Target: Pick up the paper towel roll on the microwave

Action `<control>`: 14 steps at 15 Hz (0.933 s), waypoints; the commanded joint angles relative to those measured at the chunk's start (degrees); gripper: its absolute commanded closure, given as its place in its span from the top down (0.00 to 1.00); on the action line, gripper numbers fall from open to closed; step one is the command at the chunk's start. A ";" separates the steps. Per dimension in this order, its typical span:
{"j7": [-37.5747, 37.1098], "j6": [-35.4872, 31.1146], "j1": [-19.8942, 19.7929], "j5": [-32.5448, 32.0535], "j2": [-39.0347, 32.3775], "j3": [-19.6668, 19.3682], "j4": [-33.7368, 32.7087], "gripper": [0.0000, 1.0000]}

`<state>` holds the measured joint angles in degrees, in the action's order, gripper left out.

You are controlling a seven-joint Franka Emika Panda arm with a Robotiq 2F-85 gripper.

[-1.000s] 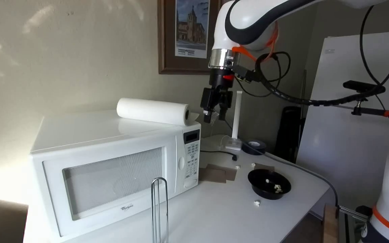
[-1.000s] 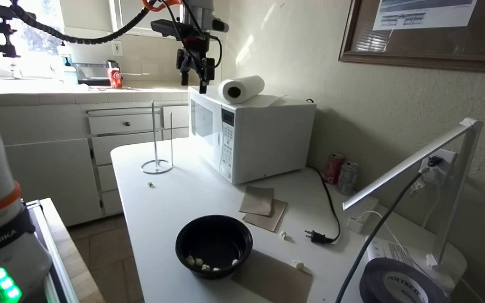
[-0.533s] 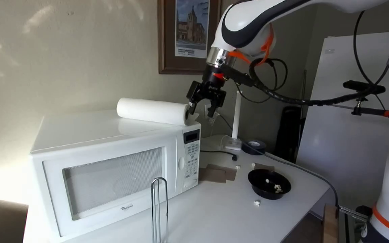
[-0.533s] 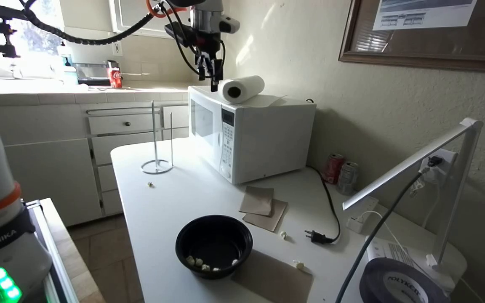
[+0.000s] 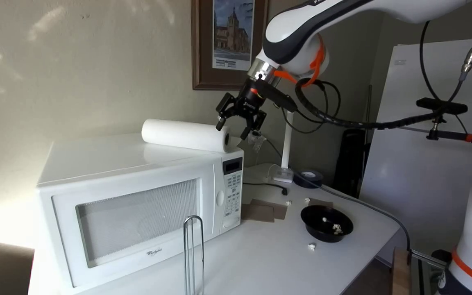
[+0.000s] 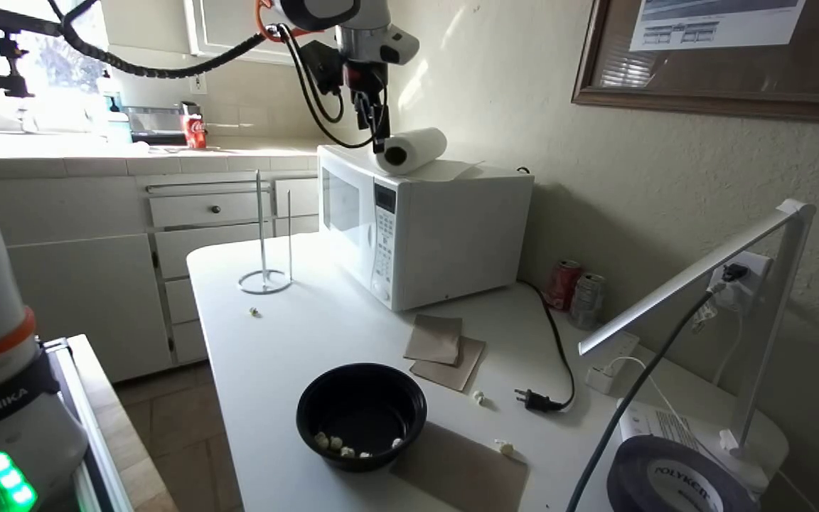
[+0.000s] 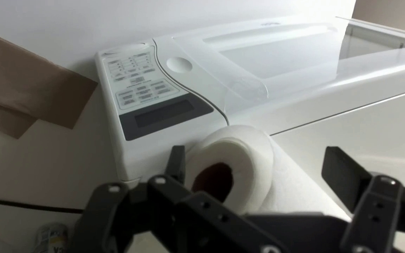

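Observation:
The white paper towel roll lies on its side on top of the white microwave, its end at the button-panel corner. Both also show in an exterior view, the roll and the microwave. My gripper is open, empty and tilted, above the roll's panel-side end; it overlaps the roll slightly in an exterior view. In the wrist view my open fingers appear on either side of the roll, whose dark core hole faces the camera. I cannot tell whether a finger touches it. The microwave's panel shows beyond.
A metal wire stand stands before the microwave. A black bowl with popcorn, cardboard pieces, a plug cord, cans, a white lamp and a tape roll are on the table. A framed picture hangs behind.
My gripper has moved from beyond the microwave's panel side towards the roll's end and tilted over. It stays open. The roll and microwave have not moved.

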<state>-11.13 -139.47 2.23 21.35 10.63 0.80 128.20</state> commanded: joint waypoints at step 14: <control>11.09 -12.76 0.95 25.36 -4.62 -0.93 0.14 0.99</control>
<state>-3.37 -150.90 2.34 41.64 6.74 0.38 128.22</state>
